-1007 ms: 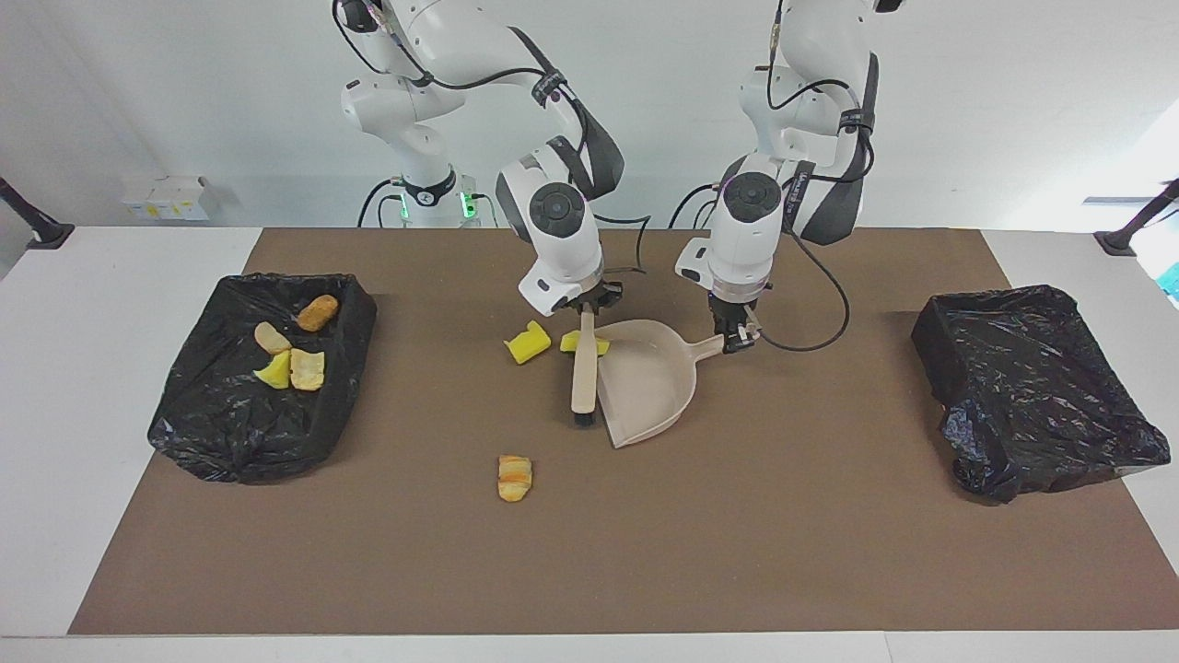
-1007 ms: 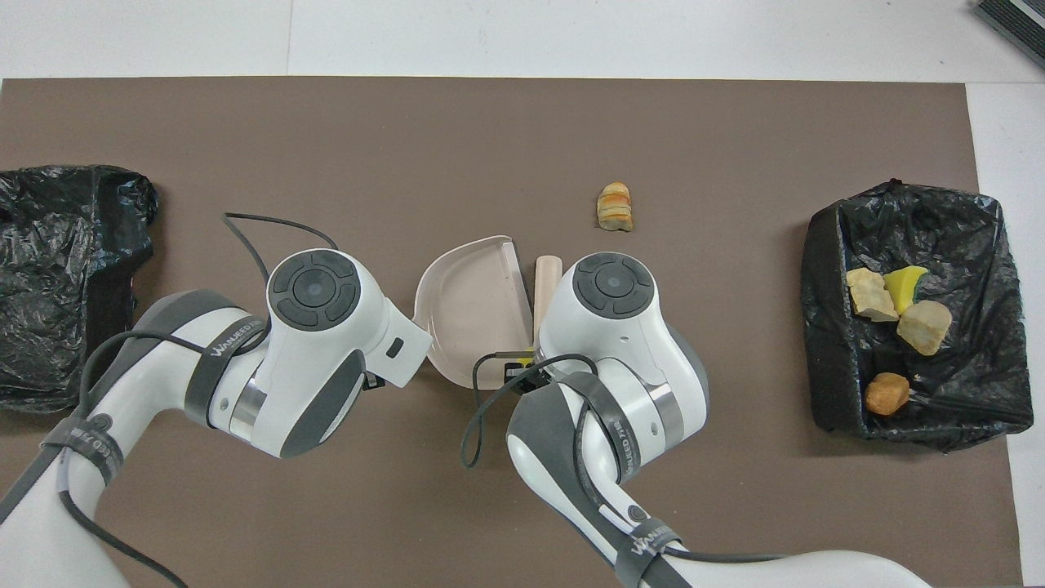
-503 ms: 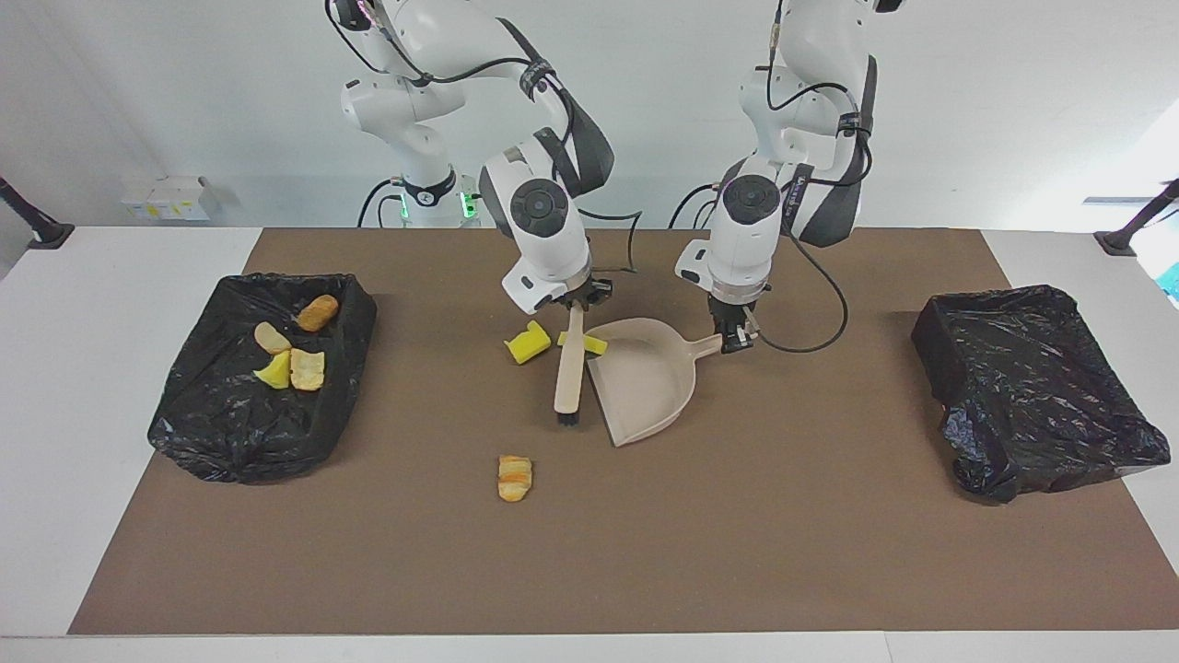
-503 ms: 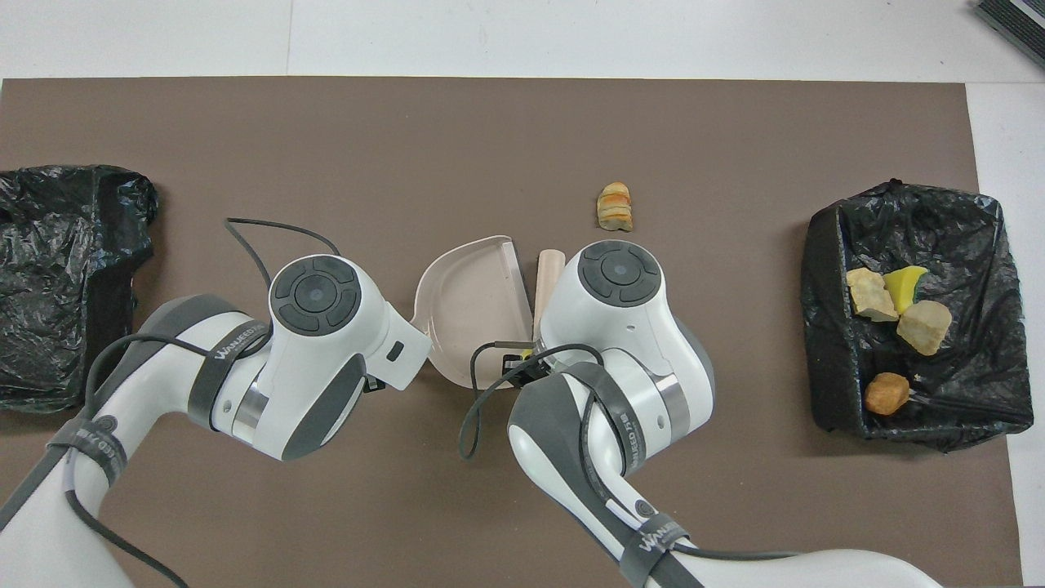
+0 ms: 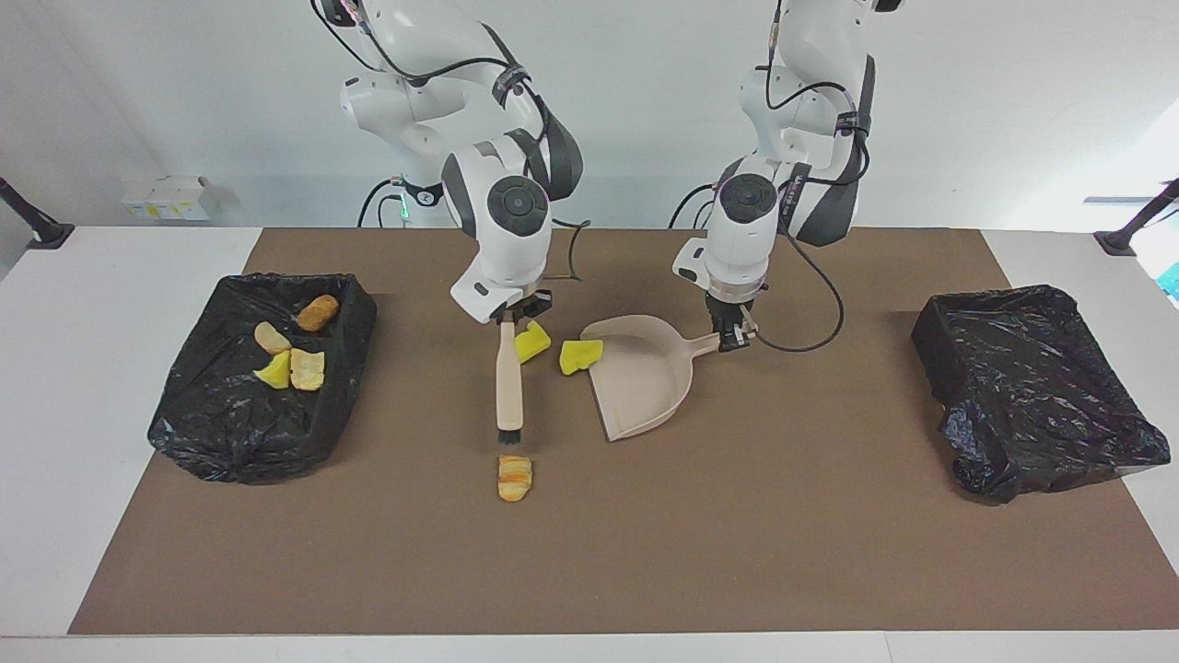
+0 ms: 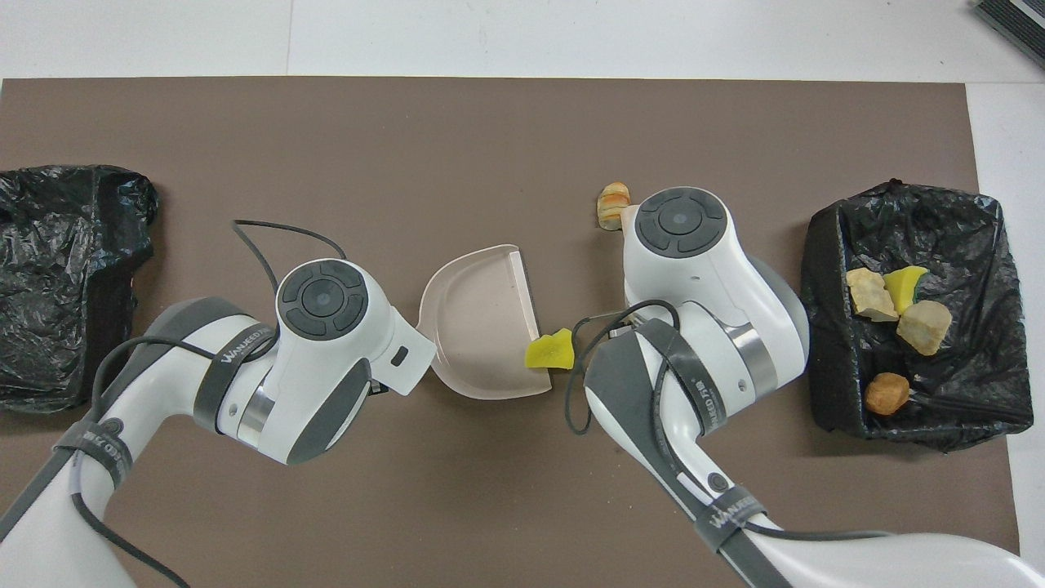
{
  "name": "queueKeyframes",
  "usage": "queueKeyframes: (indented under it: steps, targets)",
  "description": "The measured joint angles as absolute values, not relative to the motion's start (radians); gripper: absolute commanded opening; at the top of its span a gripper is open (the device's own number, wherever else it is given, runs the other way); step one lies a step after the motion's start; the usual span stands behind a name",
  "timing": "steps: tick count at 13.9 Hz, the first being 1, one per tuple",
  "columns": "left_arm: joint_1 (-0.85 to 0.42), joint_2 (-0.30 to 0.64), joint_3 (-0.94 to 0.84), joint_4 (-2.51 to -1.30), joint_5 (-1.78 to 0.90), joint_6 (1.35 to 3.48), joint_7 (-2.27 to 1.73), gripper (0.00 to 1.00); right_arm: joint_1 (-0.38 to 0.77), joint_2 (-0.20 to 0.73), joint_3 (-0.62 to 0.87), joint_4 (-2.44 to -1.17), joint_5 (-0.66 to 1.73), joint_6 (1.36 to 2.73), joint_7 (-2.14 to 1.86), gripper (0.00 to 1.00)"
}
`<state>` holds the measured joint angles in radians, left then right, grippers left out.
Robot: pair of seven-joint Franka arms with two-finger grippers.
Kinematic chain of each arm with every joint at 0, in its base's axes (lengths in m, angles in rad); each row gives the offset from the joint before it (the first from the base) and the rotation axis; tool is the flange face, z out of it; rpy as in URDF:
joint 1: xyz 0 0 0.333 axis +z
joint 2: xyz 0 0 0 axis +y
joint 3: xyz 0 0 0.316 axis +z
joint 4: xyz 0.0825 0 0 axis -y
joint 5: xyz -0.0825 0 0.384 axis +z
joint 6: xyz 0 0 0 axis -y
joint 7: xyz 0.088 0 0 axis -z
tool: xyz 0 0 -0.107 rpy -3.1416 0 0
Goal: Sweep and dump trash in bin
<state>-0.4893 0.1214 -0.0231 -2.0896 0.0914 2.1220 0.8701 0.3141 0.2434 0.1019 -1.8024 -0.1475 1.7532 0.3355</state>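
Your right gripper (image 5: 509, 316) sits a bit left of center in the facing view, with its fingers clamped on the top end of the brush (image 5: 508, 378). The brush hangs down the frame with its dark bristles just above the striped orange scrap (image 5: 515, 478) in the lower middle; I can't tell if they touch it.

Your left gripper (image 5: 734, 338) is right of center in that view, fingers pinched on the handle of the dustpan (image 5: 649, 387). The pan's open mouth faces the brush.

As for the trash on the counter: one yellow scrap (image 5: 581, 355) sits right at the pan's lip, touching its corner in the overhead view. A second yellow scrap (image 5: 531, 342) lies just beside the brush handle, between the handle and the first piece. The striped one shows in the overhead view too, peeking out near the top center beside the right arm's wrist.

Four more scraps lie in the black bin (image 5: 230, 433) at the left of the facing view: an orange-brown lump (image 5: 317, 312), a pale tan piece (image 5: 272, 338), a yellow wedge (image 5: 274, 372) and a tan slice (image 5: 307, 369). The other bin (image 5: 1032, 396), at the right of that frame, has its black liner bunched up.
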Motion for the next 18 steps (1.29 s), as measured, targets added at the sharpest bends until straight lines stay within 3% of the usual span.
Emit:
queueKeyframes:
  steps: [6, 12, 18]
  targets:
    - [-0.577, 0.101, -0.027, -2.101, 0.12, 2.086, 0.871, 0.0, 0.204, 0.288, 0.098, -1.781, -0.259, 1.86, 0.066, 0.0]
    - [-0.617, 0.08, -0.022, -2.11, 0.124, 2.012, 0.803, 0.0, 0.204, 0.478, 0.104, -1.577, -0.261, 1.909, -0.033, 0.0]
    - [-0.633, 0.042, -0.032, -2.125, 0.124, 1.873, 0.494, 0.0, 0.205, 0.523, 0.106, -1.552, -0.261, 1.962, -0.128, 0.0]
